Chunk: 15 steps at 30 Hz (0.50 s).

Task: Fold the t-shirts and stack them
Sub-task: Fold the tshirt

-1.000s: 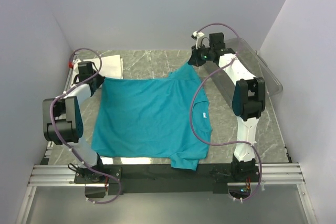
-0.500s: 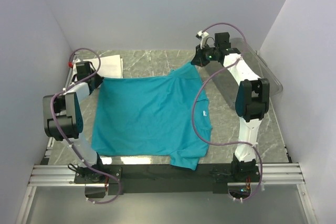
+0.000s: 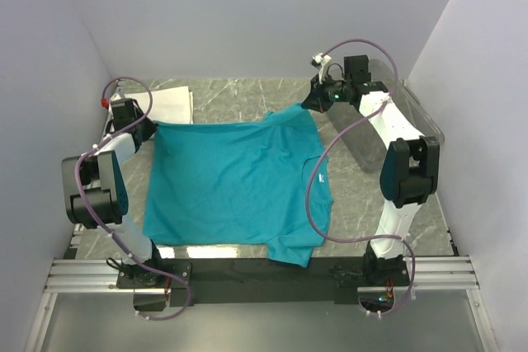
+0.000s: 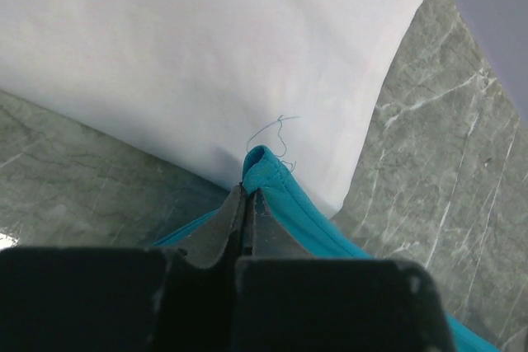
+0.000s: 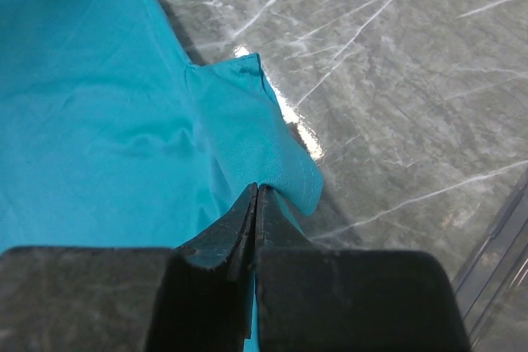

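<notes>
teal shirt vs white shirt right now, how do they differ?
Colour: the teal shirt is teal-blue, the white shirt plain white.
Pose: the teal shirt is spread open across the table; the white shirt looks folded into a compact rectangle at the far left.
Hold: the left gripper and right gripper each pinch a far corner of the teal shirt; nothing holds the white shirt.
Shared: both are cloth lying on the table.

Soft, even overhead light fills every view, leaving a white glare streak on the marble table (image 5: 290, 117) beside the teal t-shirt (image 5: 99, 121), a nearly washed-out white t-shirt (image 4: 190, 47), faint shadows, and a dark, blurred foreground along both wrist views' bottom edges.
</notes>
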{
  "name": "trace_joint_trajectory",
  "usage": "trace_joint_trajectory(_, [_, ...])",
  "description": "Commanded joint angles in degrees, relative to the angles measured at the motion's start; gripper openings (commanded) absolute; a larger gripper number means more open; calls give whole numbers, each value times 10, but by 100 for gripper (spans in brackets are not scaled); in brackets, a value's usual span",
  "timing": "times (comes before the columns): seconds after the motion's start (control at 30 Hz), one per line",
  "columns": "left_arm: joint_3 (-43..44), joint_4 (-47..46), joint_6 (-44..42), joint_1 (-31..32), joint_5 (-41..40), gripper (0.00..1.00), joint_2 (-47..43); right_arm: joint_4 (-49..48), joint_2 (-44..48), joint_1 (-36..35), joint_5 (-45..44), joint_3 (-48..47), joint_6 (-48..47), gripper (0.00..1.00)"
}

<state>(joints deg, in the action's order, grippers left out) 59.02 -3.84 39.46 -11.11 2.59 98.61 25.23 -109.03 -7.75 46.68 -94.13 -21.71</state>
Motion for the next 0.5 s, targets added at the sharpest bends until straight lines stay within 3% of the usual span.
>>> trace_joint_trajectory(0.0, [-14,-21,-18,-8,17,0,-37,1,31,-1,14,18,-19,0])
trace_joint_trajectory(0.47, [-1,-6,-28,-10,29,0,-16,38,71,-10,36,76,-62,0])
